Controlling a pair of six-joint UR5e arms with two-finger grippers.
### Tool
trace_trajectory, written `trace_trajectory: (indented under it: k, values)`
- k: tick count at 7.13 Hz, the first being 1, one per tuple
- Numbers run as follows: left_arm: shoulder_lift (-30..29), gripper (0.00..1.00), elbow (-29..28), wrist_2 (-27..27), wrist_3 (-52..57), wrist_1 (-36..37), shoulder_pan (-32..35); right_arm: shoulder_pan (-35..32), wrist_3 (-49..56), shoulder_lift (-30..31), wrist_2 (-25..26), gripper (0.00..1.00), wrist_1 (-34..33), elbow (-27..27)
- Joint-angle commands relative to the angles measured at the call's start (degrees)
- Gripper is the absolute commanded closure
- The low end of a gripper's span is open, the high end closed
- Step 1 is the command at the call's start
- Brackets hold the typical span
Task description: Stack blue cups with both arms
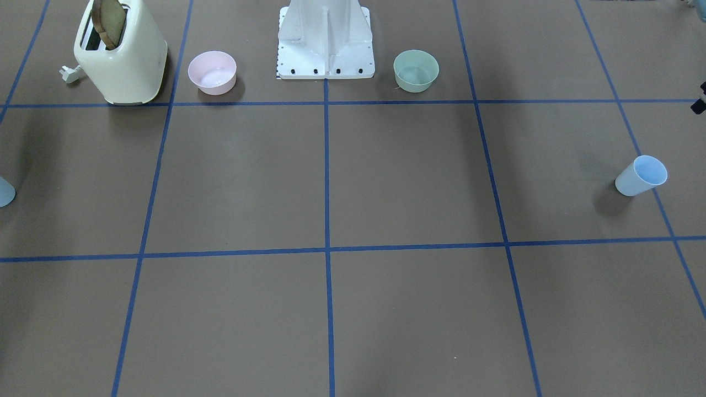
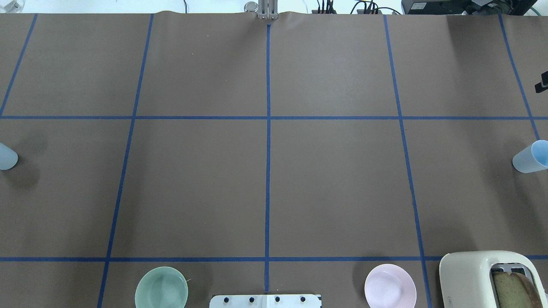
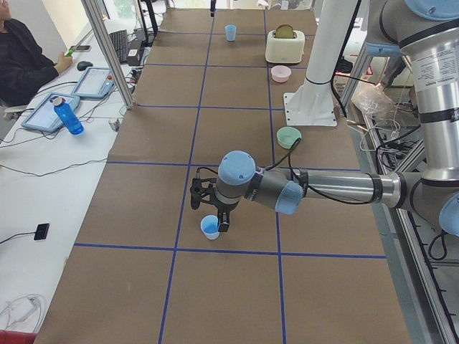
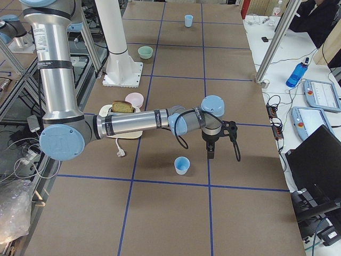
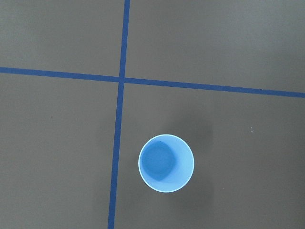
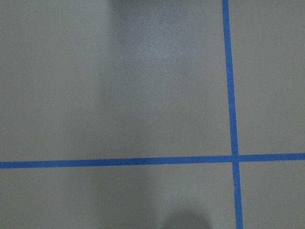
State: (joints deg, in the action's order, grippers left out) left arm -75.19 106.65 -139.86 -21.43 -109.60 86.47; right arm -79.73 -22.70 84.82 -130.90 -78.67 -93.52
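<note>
Two pale blue cups stand upright at opposite ends of the table. One cup (image 3: pixel 210 227) is at my left end; it also shows in the front view (image 1: pixel 641 175), the overhead view (image 2: pixel 6 156) and, from straight above, the left wrist view (image 5: pixel 166 163). My left gripper (image 3: pixel 210 206) hangs high over it. The other cup (image 4: pixel 181 165) is at my right end, cut by the frame edge in the overhead view (image 2: pixel 532 156). My right gripper (image 4: pixel 214 148) hangs beside it, on the side away from the robot. Both grippers are open.
A cream toaster (image 1: pixel 121 55) with a bread slice, a pink bowl (image 1: pixel 212 72), the white pedestal (image 1: pixel 325 41) and a mint-green bowl (image 1: pixel 416 70) line the robot's side. Blue tape lines cross the brown table. An operators' desk (image 3: pixel 64 107) runs along the far side.
</note>
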Motion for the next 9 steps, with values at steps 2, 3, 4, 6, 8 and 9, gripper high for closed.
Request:
trace_trajectory:
  k: [2,3,4,6,8,9]
  values:
    - [-9.05,0.02,-8.25,0.02,-0.55,0.18,-0.25,0.01,-2.5,6.66,0.38,0.0,12.17,2.35]
    - [-13.27,0.02,-13.69,0.02,0.41,-0.34,-0.43,0.01,-2.7,6.94,0.12,0.0,12.49,3.07]
    - [-15.83,0.02,-16.35,0.02,1.29,-0.69,-0.43,0.01,-2.27,7.72,-0.15,0.0,12.32,2.9]
    - [-17.35,0.02,-17.61,1.24,1.39,-0.78,-1.39,0.01,-2.09,10.18,-0.5,0.0,12.75,2.46]
    - [-20.07,0.02,-20.06,2.31,1.3,-0.96,-2.54,0.01,-2.61,12.64,-2.78,0.0,13.63,1.06]
    - [-20.43,0.02,-20.68,2.4,1.3,-1.31,-3.5,0.1,-2.79,12.74,-3.4,0.0,13.55,0.79]
